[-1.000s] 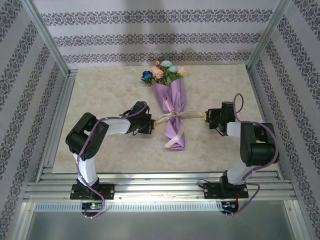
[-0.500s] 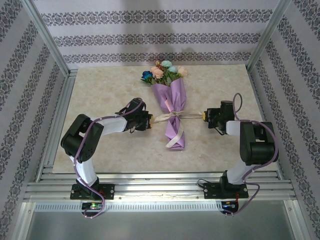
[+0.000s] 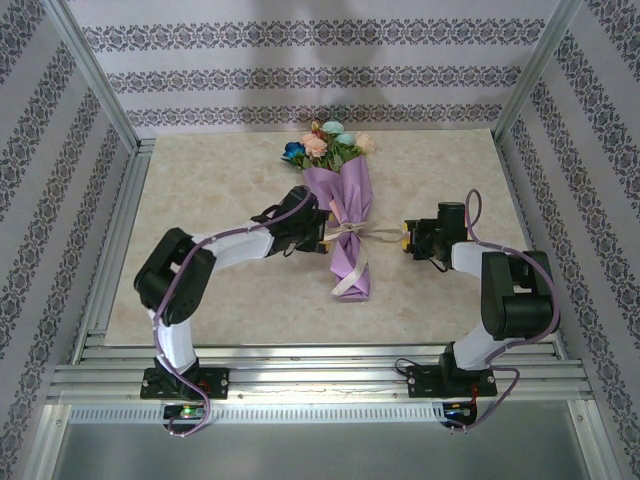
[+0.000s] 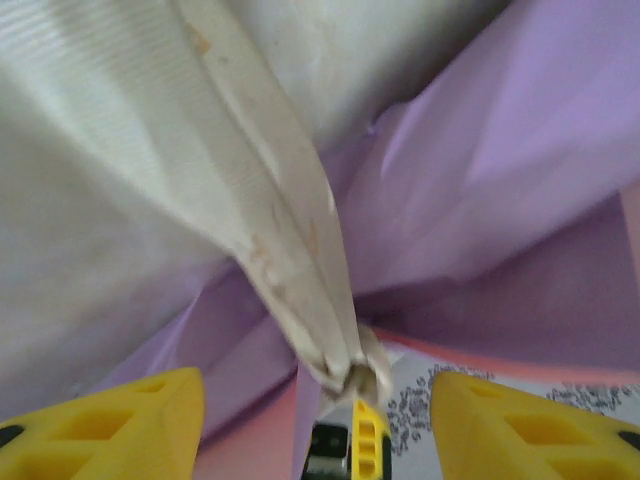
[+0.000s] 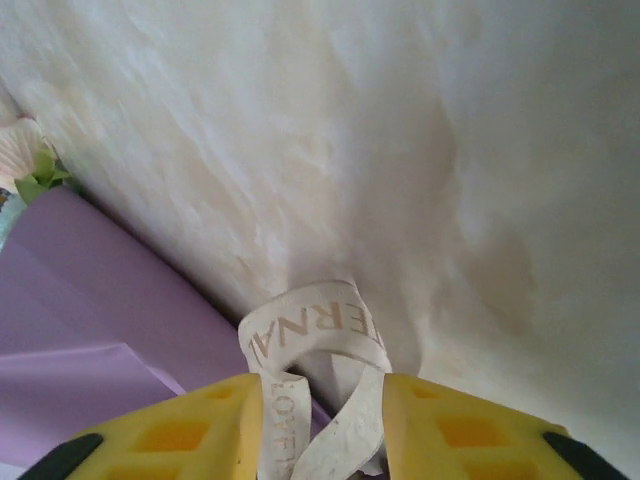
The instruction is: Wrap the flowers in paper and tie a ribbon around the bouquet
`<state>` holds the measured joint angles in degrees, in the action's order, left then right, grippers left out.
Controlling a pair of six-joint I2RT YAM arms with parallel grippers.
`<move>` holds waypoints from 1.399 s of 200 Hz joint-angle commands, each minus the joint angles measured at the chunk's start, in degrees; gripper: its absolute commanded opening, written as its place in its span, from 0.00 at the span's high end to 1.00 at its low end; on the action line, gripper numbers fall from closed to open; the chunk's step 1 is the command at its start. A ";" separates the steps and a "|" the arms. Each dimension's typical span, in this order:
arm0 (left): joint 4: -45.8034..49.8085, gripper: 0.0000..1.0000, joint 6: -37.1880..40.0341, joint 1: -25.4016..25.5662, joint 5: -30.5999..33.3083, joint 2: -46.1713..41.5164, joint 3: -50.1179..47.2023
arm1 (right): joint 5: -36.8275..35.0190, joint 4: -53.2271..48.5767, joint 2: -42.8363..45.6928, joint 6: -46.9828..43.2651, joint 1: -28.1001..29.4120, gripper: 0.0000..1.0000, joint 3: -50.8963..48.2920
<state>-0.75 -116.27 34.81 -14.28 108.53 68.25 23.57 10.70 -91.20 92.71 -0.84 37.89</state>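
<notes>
The bouquet (image 3: 345,225) lies in the middle of the table, its flowers (image 3: 328,145) at the far end and the lilac paper (image 3: 352,190) narrowing toward me. The cream ribbon (image 3: 350,235) is knotted round its waist. My left gripper (image 3: 320,238) sits against the bouquet's left side, open, and its wrist view has the ribbon (image 4: 285,240) running down to a knot between the spread yellow fingers (image 4: 110,425). My right gripper (image 3: 405,238) is just right of the bouquet, open, with a loose curl of printed ribbon (image 5: 310,335) lying between its fingers (image 5: 470,430) beside the paper (image 5: 90,320).
The marble tabletop (image 3: 210,170) has free room to the left, right and in front of the bouquet. Aluminium rails (image 3: 110,240) and patterned walls (image 3: 300,70) close it in on three sides. Both arm bases stand on the near rail (image 3: 320,375).
Both grippers were shut on the ribbon ends and have opened. The left gripper has moved right, up against the bouquet. The right one edged left, and the ribbon has gone slack.
</notes>
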 commanded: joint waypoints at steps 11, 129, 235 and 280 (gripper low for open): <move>-0.04 0.38 -16.37 -0.09 4.64 4.16 1.78 | -1.54 -3.70 4.35 -0.37 3.64 0.47 2.02; -5.65 0.61 -19.34 -0.09 8.37 9.24 0.24 | -6.59 8.23 -11.74 13.96 13.89 0.47 9.24; -7.96 1.00 -12.53 -2.83 8.26 6.41 -2.50 | -9.85 6.40 -11.99 12.77 13.56 1.00 10.48; -7.57 1.00 -7.26 -5.99 3.99 4.26 -3.76 | -12.13 2.36 -7.87 6.82 9.92 1.00 8.46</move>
<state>-8.27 -119.00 30.72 -9.04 115.61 66.13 15.22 15.20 -101.58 103.74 11.70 47.94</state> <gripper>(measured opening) 0.049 0.057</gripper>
